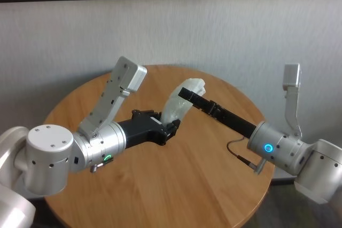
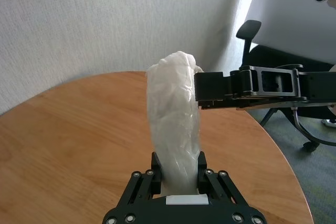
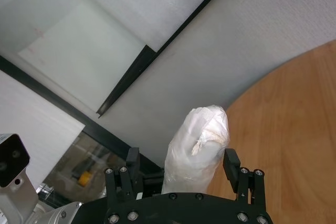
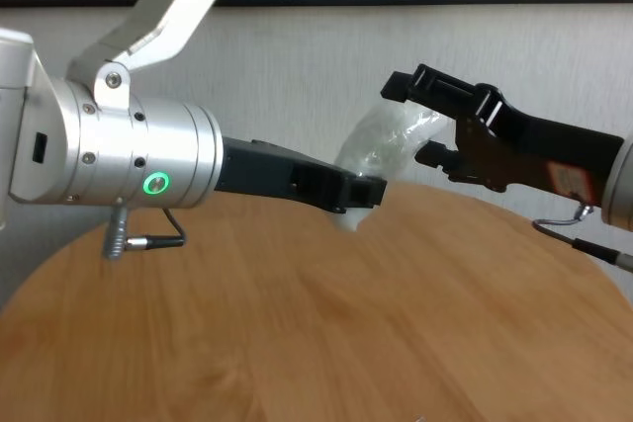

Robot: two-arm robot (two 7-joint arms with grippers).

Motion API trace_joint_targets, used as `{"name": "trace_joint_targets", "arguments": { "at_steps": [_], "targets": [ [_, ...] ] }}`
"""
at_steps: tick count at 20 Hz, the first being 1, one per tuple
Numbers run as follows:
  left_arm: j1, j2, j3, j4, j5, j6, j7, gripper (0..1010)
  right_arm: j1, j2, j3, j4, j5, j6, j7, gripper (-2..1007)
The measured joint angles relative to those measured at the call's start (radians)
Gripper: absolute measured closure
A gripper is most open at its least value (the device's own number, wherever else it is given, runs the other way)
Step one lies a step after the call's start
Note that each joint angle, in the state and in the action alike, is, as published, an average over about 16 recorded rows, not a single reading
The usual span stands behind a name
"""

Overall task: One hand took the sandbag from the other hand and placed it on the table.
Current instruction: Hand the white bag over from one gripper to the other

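Note:
The white sandbag (image 1: 179, 105) hangs in the air above the round wooden table (image 1: 187, 185). My left gripper (image 1: 172, 127), green ring on its wrist, is shut on the bag's lower end; the left wrist view shows the bag (image 2: 173, 124) standing up between its fingers (image 2: 156, 163). My right gripper (image 1: 184, 93), blue ring on its wrist, is open with its fingers on either side of the bag's upper end. The right wrist view shows the bag (image 3: 197, 150) between spread fingers (image 3: 231, 162), with gaps on both sides. The chest view shows the same (image 4: 381, 155).
A grey wall stands close behind the table. A black office chair (image 2: 252, 40) is on the floor beyond the table's far right edge. Bare tabletop (image 4: 297, 323) lies below and in front of both grippers.

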Motion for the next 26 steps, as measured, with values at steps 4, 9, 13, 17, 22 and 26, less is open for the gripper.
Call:
{"name": "trace_joint_targets", "arguments": {
  "at_steps": [4,9,13,17,22,26],
  "targets": [
    [0.0,0.0,0.0,0.0,0.0,0.0,0.0,620,0.013,-0.003,-0.012,0.014,0.004,-0.004,0.001,4],
    [0.0,0.0,0.0,0.0,0.0,0.0,0.0,620,0.026,-0.005,-0.028,0.024,0.007,-0.011,0.002,4],
    [0.0,0.0,0.0,0.0,0.0,0.0,-0.001,620,0.031,-0.003,-0.038,0.025,0.006,-0.021,0.004,4],
    [0.0,0.0,0.0,0.0,0.0,0.0,-0.001,620,0.033,-0.002,-0.045,0.025,0.004,-0.03,0.005,4],
    [0.0,0.0,0.0,0.0,0.0,0.0,-0.001,620,0.034,0.0,-0.048,0.022,0.002,-0.038,0.006,16],
    [0.0,0.0,0.0,0.0,0.0,0.0,-0.001,620,0.033,0.001,-0.047,0.022,0.001,-0.038,0.006,58]
  ]
}}
